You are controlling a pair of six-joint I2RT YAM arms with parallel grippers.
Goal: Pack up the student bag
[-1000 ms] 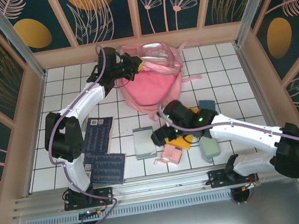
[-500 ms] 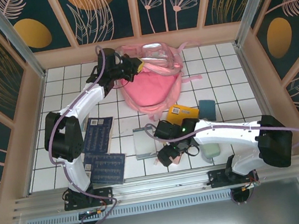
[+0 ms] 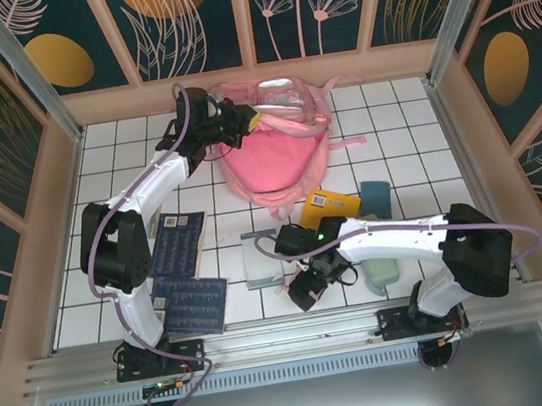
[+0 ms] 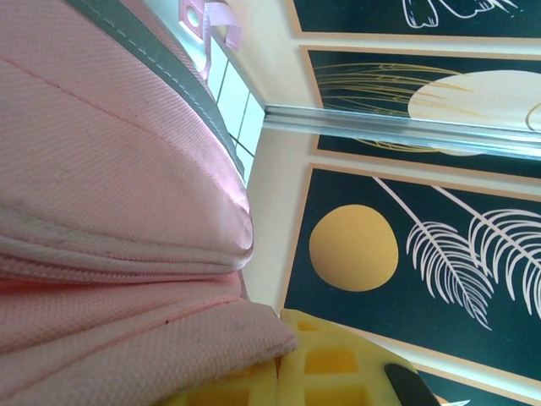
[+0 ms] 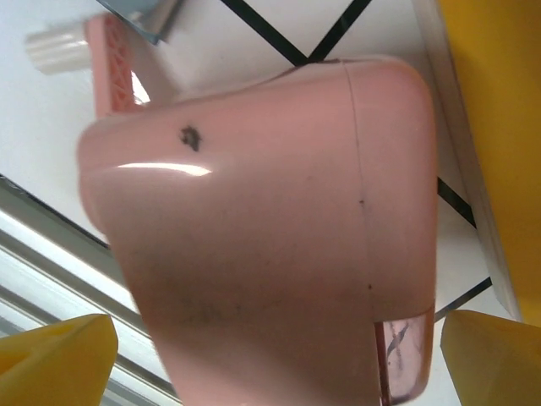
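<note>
The student bag (image 3: pixel 275 157) lies at the far middle of the tiled counter (image 3: pixel 125 173), its mouth turned toward the front edge, and the left gripper (image 3: pixel 240 126) is clenched on a fold of pink fabric at the edge of that mouth, seemingly holding it open. Near the front edge, the right gripper (image 3: pixel 310 285) hangs released over a small pink plastic item (image 5: pixel 254 211), its yellow fingertips (image 5: pixel 51 355) standing wide on either side and apart from it. The step in hand looks like picking up this item. To do it well, the gripper should drop straight down so both pads meet the smooth flanks squarely, then close gently, since the glossy shell may slip or twist. A small white knob sticks out at one corner and is best left outside the grip. A yellow box (image 3: pixel 327 203) lies just beside the item and could be nudged on the way down or up. A pale green block (image 3: pixel 380 270), a teal one (image 3: pixel 375 191), a clear flat case (image 3: pixel 259 258) and two dark blue books (image 3: pixel 178 244) lie around, none between the item and the bag but for the yellow box
</note>
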